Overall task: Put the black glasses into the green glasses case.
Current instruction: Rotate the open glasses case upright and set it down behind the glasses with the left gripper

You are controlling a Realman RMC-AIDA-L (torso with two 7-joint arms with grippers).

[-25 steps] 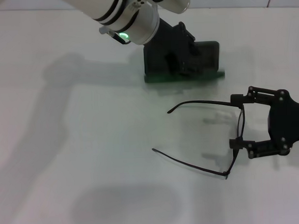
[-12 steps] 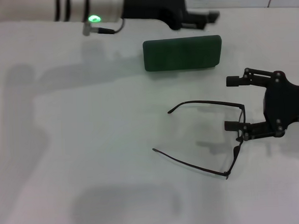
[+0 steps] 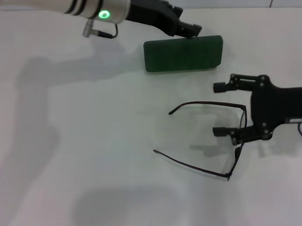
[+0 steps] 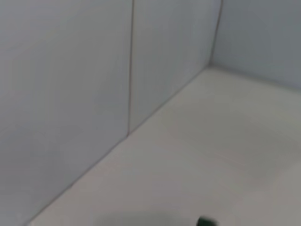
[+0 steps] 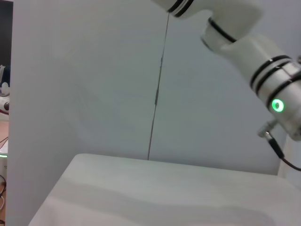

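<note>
So my left hand [image 3: 190,30] has lifted off the green glasses case [image 3: 183,54], now closed; can't tell its fingers. Right hand [image 3: 225,109] spread, sliding over the black glasses [image 3: 211,139].

Left gripper [image 3: 192,30] stretched far forward, seemingly open, right gripper [image 3: 220,109] well above the table, fingers spread

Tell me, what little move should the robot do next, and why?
Probably lower the right gripper toward the black glasses. Its open fingers hover well above the glasses, with nothing held. The green glasses case lies shut, with the left gripper at its far edge, so it needs opening too.
</note>
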